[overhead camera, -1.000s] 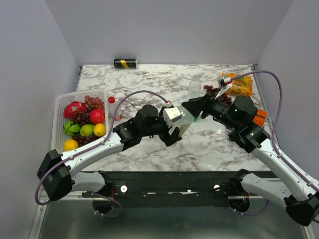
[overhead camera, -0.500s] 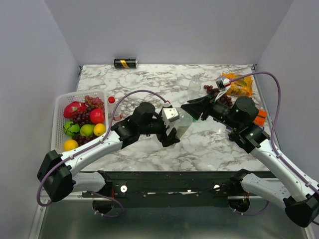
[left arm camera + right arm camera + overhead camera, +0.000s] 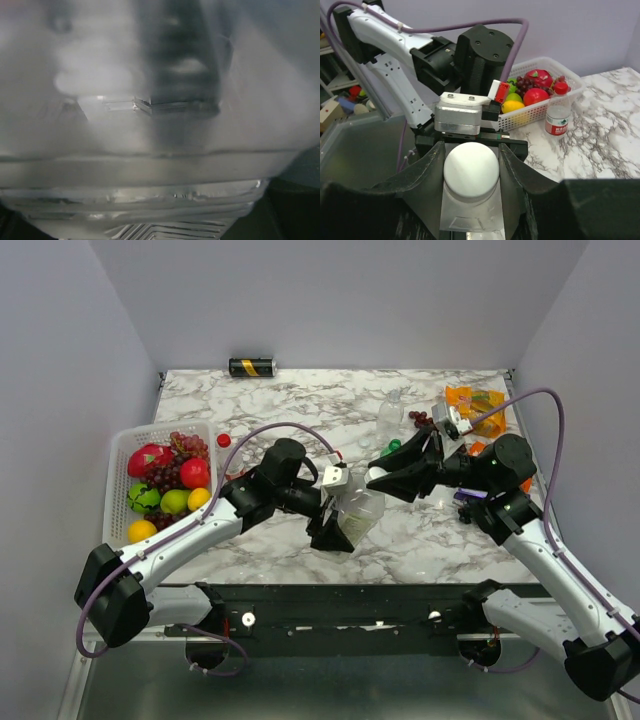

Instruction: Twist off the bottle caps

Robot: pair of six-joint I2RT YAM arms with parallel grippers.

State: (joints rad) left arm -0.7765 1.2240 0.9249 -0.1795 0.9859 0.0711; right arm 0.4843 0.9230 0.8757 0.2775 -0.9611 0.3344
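Note:
My left gripper (image 3: 343, 521) is shut on a large clear bottle (image 3: 360, 508) and holds it tilted above the table's middle. The bottle's ribbed wall (image 3: 160, 160) fills the left wrist view, blurred. My right gripper (image 3: 380, 478) is closed on its white cap (image 3: 471, 171), with both fingers (image 3: 427, 175) against the cap's sides. A second large clear bottle (image 3: 390, 412) stands at the back. A small green bottle (image 3: 393, 447) shows partly behind my right gripper. The small red-labelled bottle (image 3: 229, 455) stands by the basket and also shows in the right wrist view (image 3: 557, 116).
A white basket (image 3: 118, 445) of fruit sits at the left edge. A black-and-gold can (image 3: 252, 367) lies at the back wall. An orange snack bag (image 3: 478, 408) and grapes (image 3: 424, 420) are at the back right, close to my right arm.
My left gripper has drawn the bottle a little nearer and tilted it. My right gripper has followed on the cap, and its wrist has turned and come a little nearer.

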